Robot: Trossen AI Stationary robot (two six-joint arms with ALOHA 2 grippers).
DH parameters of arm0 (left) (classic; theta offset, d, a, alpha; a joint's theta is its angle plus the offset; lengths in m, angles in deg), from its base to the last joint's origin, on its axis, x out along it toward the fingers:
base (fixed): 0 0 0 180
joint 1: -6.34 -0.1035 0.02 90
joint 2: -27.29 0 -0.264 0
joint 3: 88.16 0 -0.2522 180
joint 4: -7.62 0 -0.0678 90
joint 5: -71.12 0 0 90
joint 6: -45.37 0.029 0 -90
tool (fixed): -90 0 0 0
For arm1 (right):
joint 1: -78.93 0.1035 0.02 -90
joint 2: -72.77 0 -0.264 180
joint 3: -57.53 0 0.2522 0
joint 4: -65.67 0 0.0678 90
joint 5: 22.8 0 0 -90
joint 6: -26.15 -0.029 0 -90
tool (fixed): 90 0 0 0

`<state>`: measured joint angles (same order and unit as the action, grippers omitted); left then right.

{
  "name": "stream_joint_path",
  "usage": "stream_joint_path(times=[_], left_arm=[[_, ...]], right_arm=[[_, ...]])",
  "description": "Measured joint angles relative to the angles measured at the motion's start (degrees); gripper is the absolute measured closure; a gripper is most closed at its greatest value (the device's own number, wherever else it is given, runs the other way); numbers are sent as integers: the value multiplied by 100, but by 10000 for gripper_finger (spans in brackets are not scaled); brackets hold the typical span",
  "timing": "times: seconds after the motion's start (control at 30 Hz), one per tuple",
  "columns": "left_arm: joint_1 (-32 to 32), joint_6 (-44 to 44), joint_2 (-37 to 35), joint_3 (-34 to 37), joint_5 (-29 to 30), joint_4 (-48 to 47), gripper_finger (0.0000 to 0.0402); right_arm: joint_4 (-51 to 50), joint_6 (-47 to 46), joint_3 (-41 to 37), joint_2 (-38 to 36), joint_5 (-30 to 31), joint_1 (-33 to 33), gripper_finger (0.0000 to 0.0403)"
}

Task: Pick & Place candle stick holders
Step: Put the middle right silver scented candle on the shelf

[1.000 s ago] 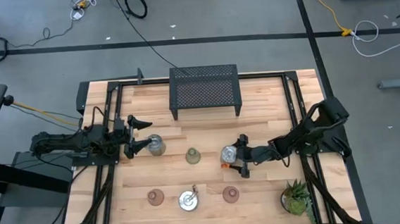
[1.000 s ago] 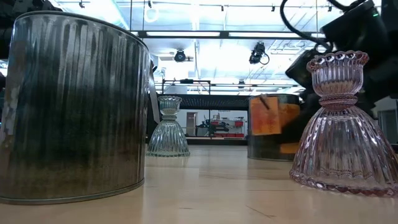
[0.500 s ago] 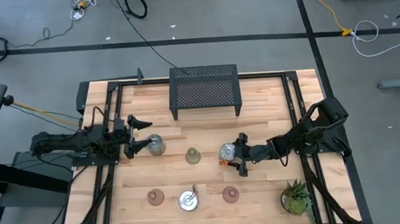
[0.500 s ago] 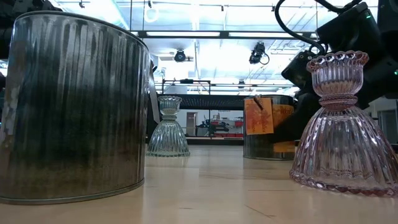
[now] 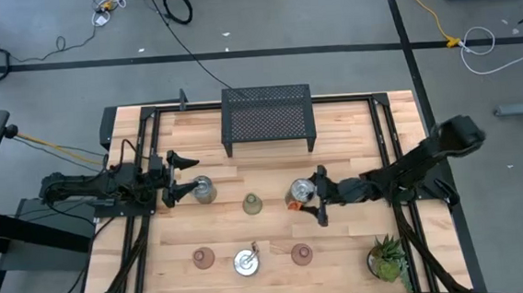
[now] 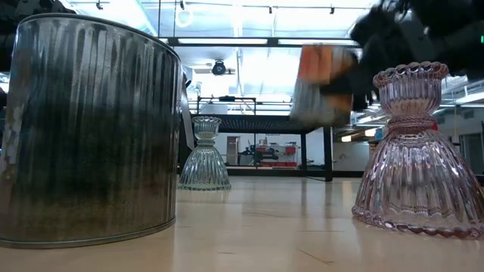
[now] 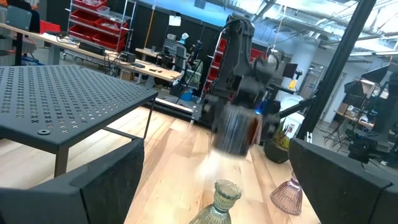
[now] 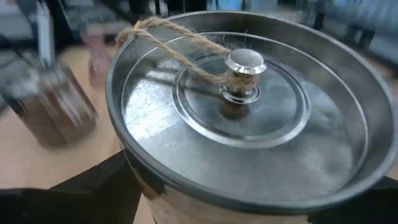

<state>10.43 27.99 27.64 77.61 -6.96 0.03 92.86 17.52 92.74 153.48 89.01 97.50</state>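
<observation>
Gripping the orange-labelled tin candle holder with the shiny silver lid [image 5: 298, 194], the right gripper [image 5: 313, 198] has its fingers closed around the can's sides and holds it clear above the wooden table [image 5: 334, 132], in front of the black mesh metal rack [image 5: 268, 116]. Just beside it on the boards stands the small olive-green glass holder [image 5: 252, 203]. Farther left, the left gripper [image 5: 182, 174] waits with its fingers spread wide beside another silver-topped holder [image 5: 204, 189], not gripping it.

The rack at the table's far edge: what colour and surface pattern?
Black, with a mesh of small perforations; the rack shows best in the high view.
</observation>
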Motion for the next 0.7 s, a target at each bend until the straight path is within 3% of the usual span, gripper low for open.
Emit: stream_joint_path(times=[0.17, 0.3, 0.47, 0.53, 0.7], left_arm=[[1, 0, 0, 0, -16, 0, 3], [0, -2, 0, 0, -16, 0, 3], [1, -2, 0, 0, -17, 3, 3], [1, -2, 0, 2, -17, 3, 3], [0, -2, 0, 0, -17, 3, 3]], right_arm=[[-887, 198, 65, -954, 483, -22, 68], [-2214, 211, 662, -1475, 1101, -248, 68], [-3397, 639, 1689, -1566, 1189, -966, 68], [-3503, 902, 1936, -1555, 1028, -1328, 68], [-3514, 969, 2142, -1554, -211, -2517, 68]])
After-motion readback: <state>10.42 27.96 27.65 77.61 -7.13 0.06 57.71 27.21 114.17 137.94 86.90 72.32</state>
